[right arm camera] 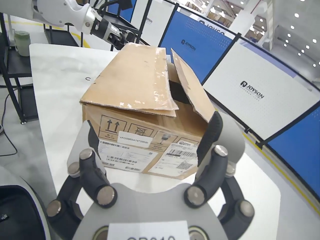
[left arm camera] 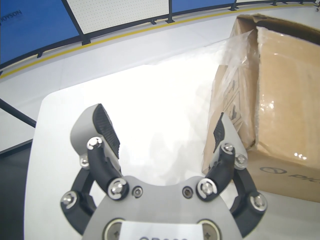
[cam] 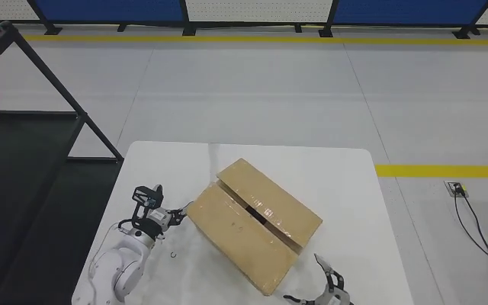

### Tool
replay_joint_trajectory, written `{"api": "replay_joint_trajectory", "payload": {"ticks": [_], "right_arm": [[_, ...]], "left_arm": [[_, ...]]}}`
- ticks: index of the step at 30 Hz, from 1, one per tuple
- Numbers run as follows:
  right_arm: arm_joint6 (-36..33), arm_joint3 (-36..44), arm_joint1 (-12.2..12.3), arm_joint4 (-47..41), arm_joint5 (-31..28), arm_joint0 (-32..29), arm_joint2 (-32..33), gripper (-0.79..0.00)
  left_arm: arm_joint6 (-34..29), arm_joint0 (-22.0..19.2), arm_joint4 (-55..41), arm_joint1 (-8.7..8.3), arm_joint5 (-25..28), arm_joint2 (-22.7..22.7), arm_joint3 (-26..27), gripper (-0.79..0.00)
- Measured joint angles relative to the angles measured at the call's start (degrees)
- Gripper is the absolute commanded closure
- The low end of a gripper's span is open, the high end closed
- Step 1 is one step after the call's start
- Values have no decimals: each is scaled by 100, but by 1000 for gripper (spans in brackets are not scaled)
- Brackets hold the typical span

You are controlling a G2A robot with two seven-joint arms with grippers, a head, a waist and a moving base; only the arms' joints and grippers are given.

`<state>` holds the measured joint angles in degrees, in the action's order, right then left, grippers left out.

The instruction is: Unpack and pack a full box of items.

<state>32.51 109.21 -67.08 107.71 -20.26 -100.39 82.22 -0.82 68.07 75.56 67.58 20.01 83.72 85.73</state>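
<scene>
Cardboard box [cam: 254, 223] mid-table, set diagonal; top flaps ajar, dark gap along seam, clear tape loose at one end. Left gripper [left arm camera: 160, 116] low at that end, jaws spread, holding nothing, one finger just beside box. Right gripper [right arm camera: 150, 123] jaws spread, holding nothing, facing opposite labelled end, apart from it. Table [cam: 152, 164] white, rounded corners. Floor [cam: 252, 84] pale grey, yellow line [cam: 229, 38] across it. Blue and white partition panels [cam: 107, 9] behind. Black rack [cam: 46, 122] beside table.

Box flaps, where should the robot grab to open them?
Probably the lifted flap of the box, by its free edge along the middle seam. It tilts up over a dark gap, so a finger could slip under from above, at the end nearest the open right gripper.
</scene>
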Motion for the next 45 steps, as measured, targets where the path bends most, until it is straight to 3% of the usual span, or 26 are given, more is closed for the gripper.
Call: {"api": "replay_joint_trajectory", "payload": {"ticks": [5, 13, 17, 25, 33, 45], "right_arm": [[-537, 213, 8, -199, 95, -291, 109, -785], [-534, 214, 4, -211, 120, -281, 118, -785], [-1076, 358, -27, -489, 480, -352, 100, -785], [-1337, 326, 11, -450, 72, -525, 21, -785], [-1390, 248, -4, -426, 122, -393, -313, -785], [-1948, 97, -81, -587, 713, 24, -699, -785]], "left_arm": [[35, 16, -23, 10, 35, -108, 19, -785], [54, -15, -89, 17, 26, -136, -2, -785], [54, -15, -89, 17, 26, -136, -2, -785], [48, 22, -175, 15, 31, -134, 28, -785], [27, -14, -179, 4, 85, -134, 16, -785], [71, 21, -265, -7, 71, -97, 6, -785]]}}
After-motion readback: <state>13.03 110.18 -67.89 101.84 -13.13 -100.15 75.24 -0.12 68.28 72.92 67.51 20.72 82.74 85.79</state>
